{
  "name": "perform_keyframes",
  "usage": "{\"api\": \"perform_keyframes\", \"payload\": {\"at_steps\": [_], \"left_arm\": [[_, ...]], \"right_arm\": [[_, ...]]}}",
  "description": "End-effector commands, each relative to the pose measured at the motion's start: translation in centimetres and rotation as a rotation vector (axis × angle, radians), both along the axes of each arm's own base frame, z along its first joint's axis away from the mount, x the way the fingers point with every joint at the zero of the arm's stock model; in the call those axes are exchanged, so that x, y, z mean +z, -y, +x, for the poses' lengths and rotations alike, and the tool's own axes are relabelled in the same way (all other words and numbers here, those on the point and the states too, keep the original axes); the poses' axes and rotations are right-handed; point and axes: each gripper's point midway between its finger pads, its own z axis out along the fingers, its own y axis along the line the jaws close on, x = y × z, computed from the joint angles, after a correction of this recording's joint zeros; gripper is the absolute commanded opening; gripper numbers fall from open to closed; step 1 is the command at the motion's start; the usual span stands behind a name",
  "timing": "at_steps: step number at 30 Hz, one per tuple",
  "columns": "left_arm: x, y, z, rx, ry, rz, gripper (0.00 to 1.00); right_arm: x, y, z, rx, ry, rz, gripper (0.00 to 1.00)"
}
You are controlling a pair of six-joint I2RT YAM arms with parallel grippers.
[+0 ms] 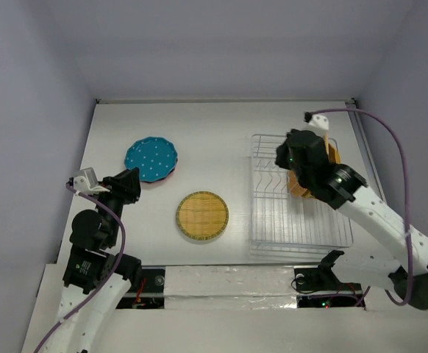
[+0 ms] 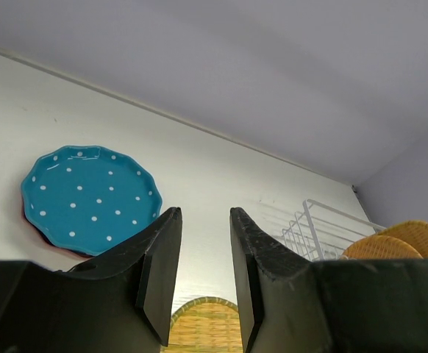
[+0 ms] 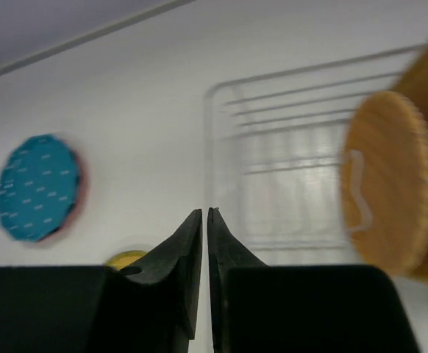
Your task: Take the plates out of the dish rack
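The white wire dish rack [image 1: 298, 220] stands on the right. Two orange plates [image 1: 299, 187] stand on edge in its far right part, partly hidden by my right arm. They also show in the right wrist view [image 3: 390, 184], blurred. My right gripper [image 1: 287, 156] is shut and empty above the rack's far part, just left of the orange plates. A teal dotted plate [image 1: 151, 159] lies on a pink plate [image 1: 172, 176] at the far left. A yellow woven plate [image 1: 202, 215] lies flat mid-table. My left gripper [image 1: 131, 177] is open and empty, raised near the teal plate's near left edge.
The left wrist view shows the teal plate [image 2: 89, 198], the yellow plate [image 2: 207, 327], the rack [image 2: 324, 224] and the orange plates [image 2: 390, 244] ahead of the open gripper [image 2: 204, 213]. White walls enclose the table on three sides.
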Motion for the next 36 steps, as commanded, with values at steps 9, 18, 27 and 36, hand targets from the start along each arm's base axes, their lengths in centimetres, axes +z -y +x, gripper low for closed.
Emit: {"api": "perform_keyframes", "payload": {"at_steps": [9, 18, 27, 36], "left_arm": [[0.7, 0.2, 0.2, -0.007, 0.027, -0.01, 0.3], [0.7, 0.2, 0.2, -0.007, 0.025, -0.006, 0.3], [0.8, 0.2, 0.1, -0.007, 0.029, -0.008, 0.3], [0.7, 0.4, 0.2, -0.016, 0.023, -0.008, 0.3]], "right_arm": [[-6.0, 14.2, -3.7, -0.272, -0.204, -0.281, 0.46], [-9.9, 15.3, -0.4, -0.334, -0.291, -0.324, 0.41], [-11.5, 15.6, 1.6, -0.359, -0.317, -0.348, 0.27], [-5.5, 16.3, 2.6, -0.375, -0.195, -0.355, 0.0]]}}
